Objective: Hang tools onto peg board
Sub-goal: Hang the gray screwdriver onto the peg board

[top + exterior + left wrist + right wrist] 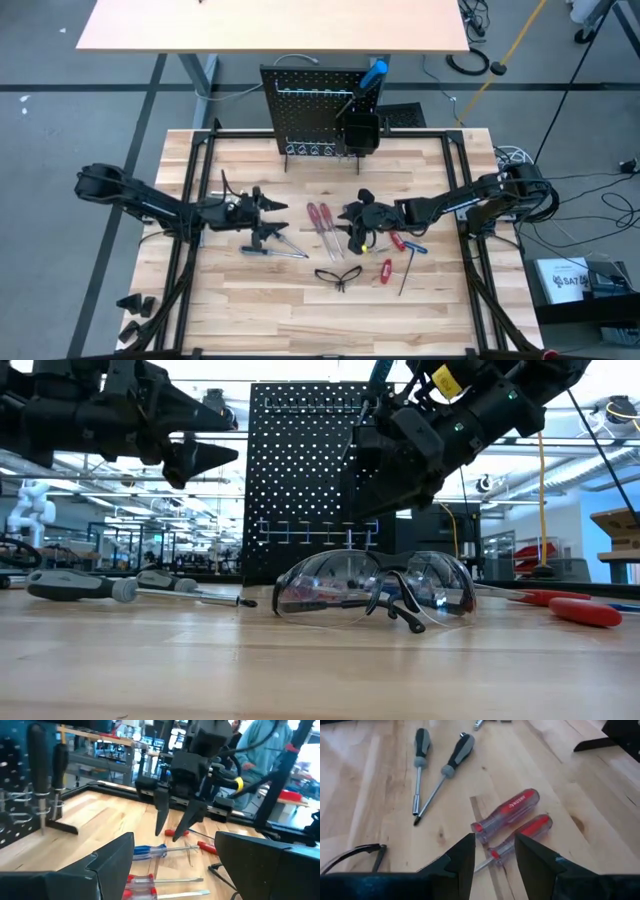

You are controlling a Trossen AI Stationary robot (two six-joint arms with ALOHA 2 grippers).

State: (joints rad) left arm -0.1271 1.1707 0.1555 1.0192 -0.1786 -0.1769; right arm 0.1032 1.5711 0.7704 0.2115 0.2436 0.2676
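1. i'm looking at the pick-up step: most tools are lying loose on the table (250, 300), while the peg board (315, 110) is standing upright at the far edge with a blue-handled screwdriver (374, 72) sticking up above its black bin (359, 133).
2. i'm holding the right gripper (494, 854) just above the two red-handled screwdrivers (512, 822), which are lying side by side near mid-table; its fingers are standing partly apart with nothing between them, still clear of both shafts.
3. i'm keeping the left gripper (275, 215) over the table's left half, fingers spread wide and empty, near the two black-handled screwdrivers (270, 250).
4. the black-framed glasses (375, 588) are resting on the near side of the table, apart from both grippers, and the red-handled hex keys (398, 255) are lying to the right of them.
5. my judgement: the next move is calling for lowering the right gripper straight down, pinching one red handle without nudging its neighbour, then lifting clear.
6. after that i'm expecting to carry it across to the pale hooks (315, 528) and line the shaft up carefully.
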